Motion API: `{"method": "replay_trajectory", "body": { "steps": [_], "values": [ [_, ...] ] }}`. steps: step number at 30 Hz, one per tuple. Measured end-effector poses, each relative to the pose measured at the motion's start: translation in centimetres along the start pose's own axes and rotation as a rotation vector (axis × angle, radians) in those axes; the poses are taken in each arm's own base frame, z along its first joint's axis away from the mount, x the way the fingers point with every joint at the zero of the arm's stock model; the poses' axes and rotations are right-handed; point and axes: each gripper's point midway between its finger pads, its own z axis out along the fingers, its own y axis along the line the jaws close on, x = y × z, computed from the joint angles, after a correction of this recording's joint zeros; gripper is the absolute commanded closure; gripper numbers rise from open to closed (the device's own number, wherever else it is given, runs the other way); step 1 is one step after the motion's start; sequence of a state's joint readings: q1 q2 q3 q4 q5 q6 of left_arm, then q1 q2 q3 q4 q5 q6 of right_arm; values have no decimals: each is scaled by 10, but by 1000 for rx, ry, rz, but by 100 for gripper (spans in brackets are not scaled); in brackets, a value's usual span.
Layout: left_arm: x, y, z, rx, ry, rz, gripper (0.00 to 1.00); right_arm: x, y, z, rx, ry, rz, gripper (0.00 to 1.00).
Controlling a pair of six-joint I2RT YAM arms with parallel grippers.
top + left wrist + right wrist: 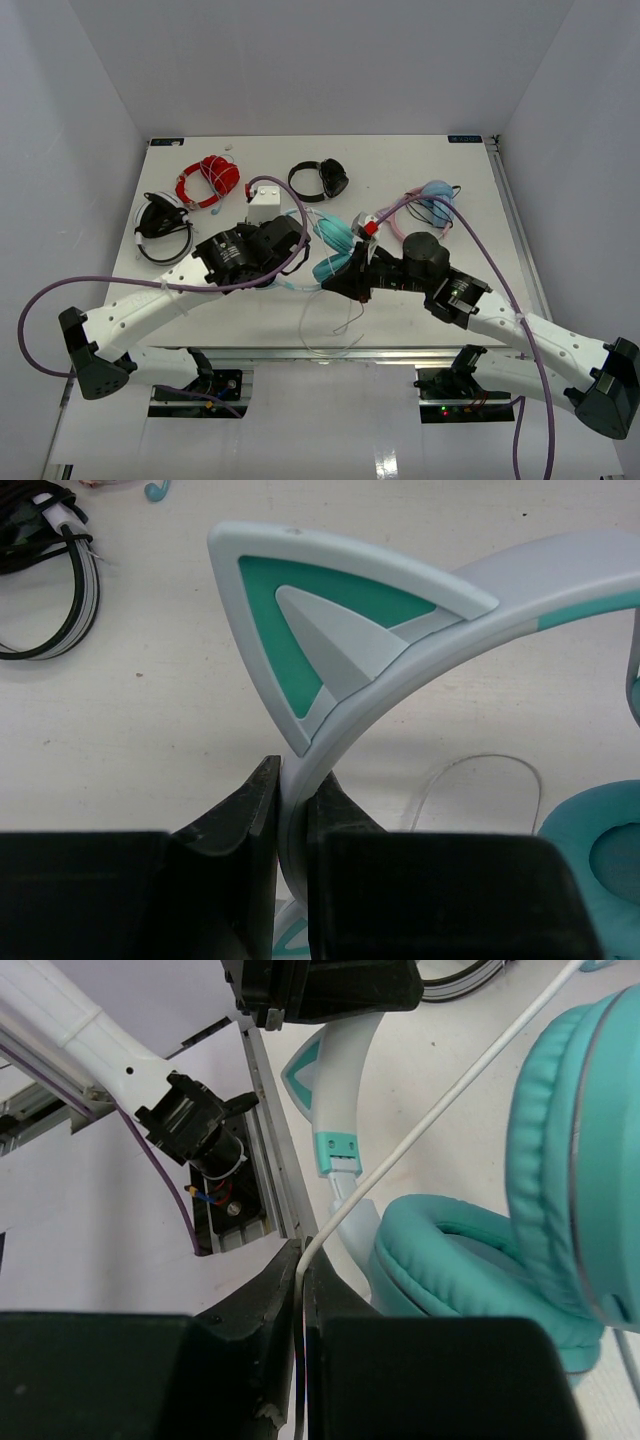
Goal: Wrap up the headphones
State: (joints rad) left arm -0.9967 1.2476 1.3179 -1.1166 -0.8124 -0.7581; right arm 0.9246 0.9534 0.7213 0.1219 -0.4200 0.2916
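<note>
The teal headphones (333, 243) are in the air over the middle of the table, held between both arms. My left gripper (288, 238) is shut on their white-and-teal headband (420, 650), just below a cat ear (310, 630). My right gripper (345, 278) is shut on the thin white cable (420, 1130), which runs up from the jaws past the two teal cups (470, 1260). The left gripper (320, 985) shows at the top of the right wrist view, gripping the headband (340, 1070). A loose loop of cable (338, 335) hangs past the table's near edge.
Red headphones (208, 180) lie at the back left, black ones (320, 180) at the back middle, black-and-white ones (160, 228) at the left. Pink-banded light-blue headphones (430, 205) lie right of centre. The table's near edge (300, 352) is just below the grippers.
</note>
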Motion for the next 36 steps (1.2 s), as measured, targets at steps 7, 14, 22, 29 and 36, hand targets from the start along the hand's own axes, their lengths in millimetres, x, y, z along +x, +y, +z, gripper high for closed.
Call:
{"method": "replay_trajectory", "body": {
  "steps": [7,14,22,29,36],
  "values": [
    [-8,-4,-3,24,-17,-45,100,3,4,4,-9,-14,7,92],
    [-22,3,-17,67,-60,-115,100,-1,4,2,46,-66,-13,92],
    [-24,0,-23,121,-72,-171,100,-11,7,4,78,-116,-28,92],
    [-22,-6,-23,136,-55,-218,100,-7,12,11,87,-117,-31,91],
    [-36,-2,-27,113,-87,-326,100,19,9,14,124,-72,-28,91]
  ]
}}
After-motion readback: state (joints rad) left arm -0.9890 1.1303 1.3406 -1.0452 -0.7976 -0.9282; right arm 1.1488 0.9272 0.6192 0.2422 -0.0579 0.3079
